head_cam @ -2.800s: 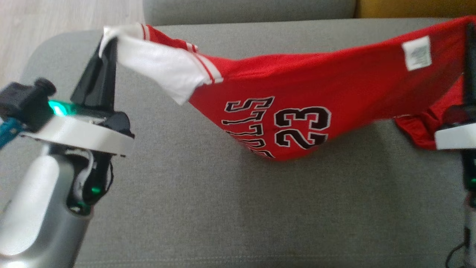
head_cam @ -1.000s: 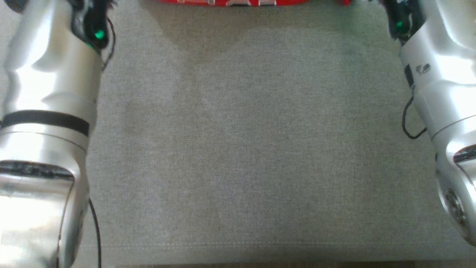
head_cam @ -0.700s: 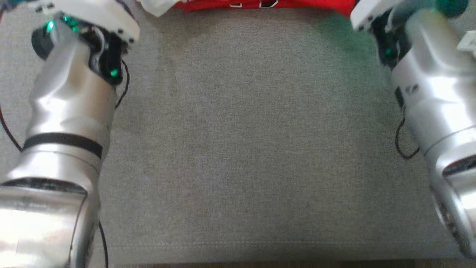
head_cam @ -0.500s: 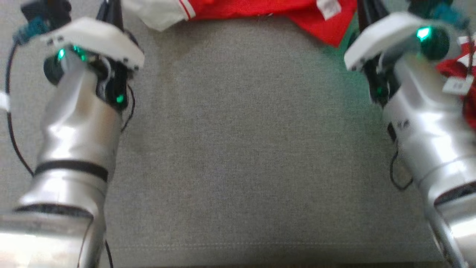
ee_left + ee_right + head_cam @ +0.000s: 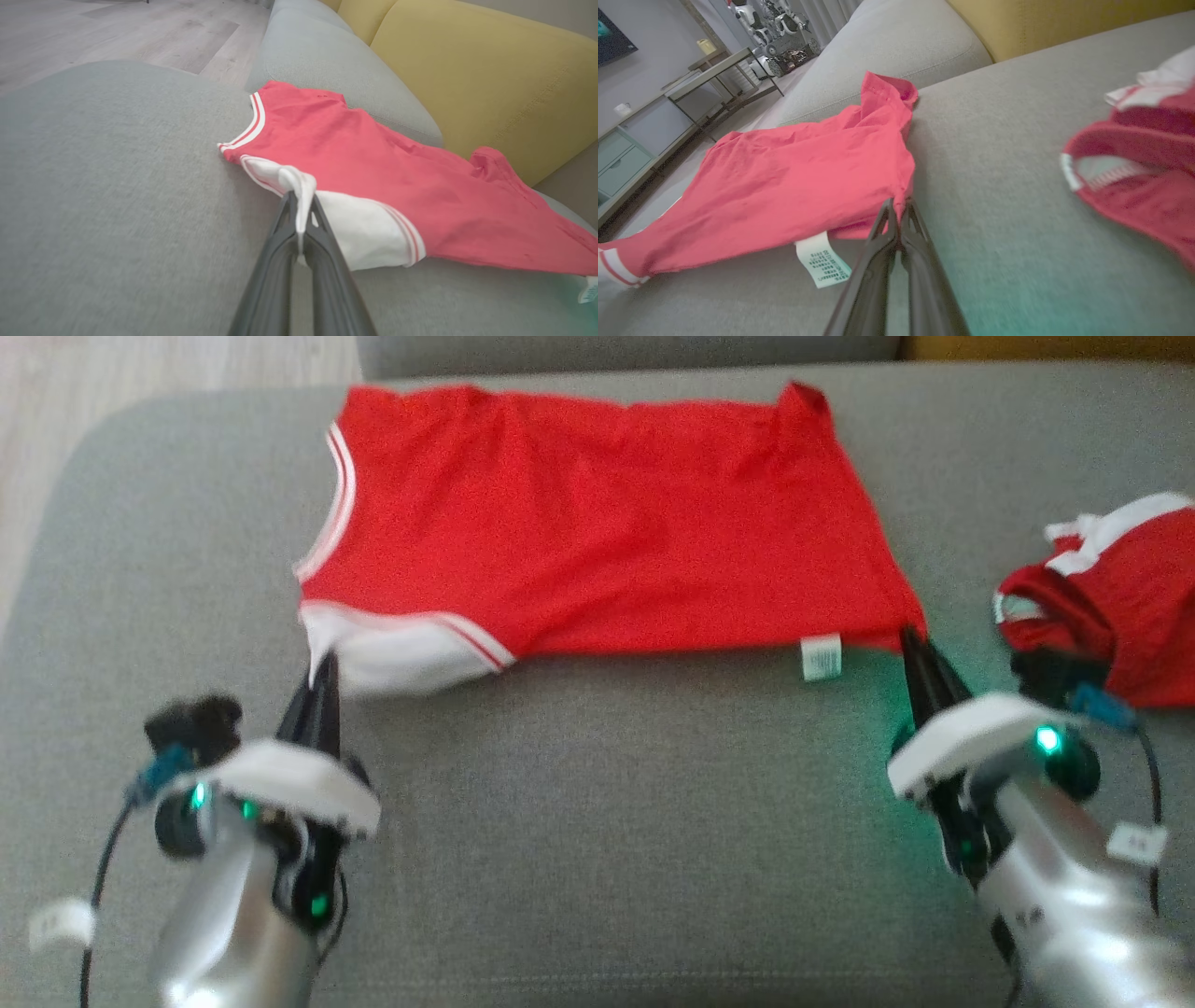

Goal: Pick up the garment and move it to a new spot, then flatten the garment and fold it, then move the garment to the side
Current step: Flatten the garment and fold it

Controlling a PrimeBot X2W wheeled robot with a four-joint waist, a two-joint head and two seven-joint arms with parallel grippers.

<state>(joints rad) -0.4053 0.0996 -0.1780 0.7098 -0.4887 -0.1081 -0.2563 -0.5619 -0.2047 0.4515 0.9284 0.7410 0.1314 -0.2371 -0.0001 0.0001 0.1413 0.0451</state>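
The garment (image 5: 597, 523) is a red jersey with white trim, spread flat on the grey sofa seat (image 5: 607, 821), plain side up. My left gripper (image 5: 322, 663) is shut on its white near-left corner; in the left wrist view the white cloth (image 5: 299, 186) is pinched between the dark fingers (image 5: 280, 261). My right gripper (image 5: 907, 637) is shut on the red near-right corner, next to a white care label (image 5: 822, 658). In the right wrist view the fingers (image 5: 896, 242) pinch the red hem (image 5: 903, 196) beside the label (image 5: 822, 263).
A second red and white piece of clothing (image 5: 1111, 597) lies crumpled on the seat right of my right gripper. The sofa's grey back cushion (image 5: 616, 350) and a yellow cushion (image 5: 467, 70) stand behind. Wooden floor (image 5: 140, 373) lies past the seat's left edge.
The head camera has swung back up, so the whole jersey is in sight. The jersey, hanging stretched between both grippers before, now lies flat on the seat with both corners still held.
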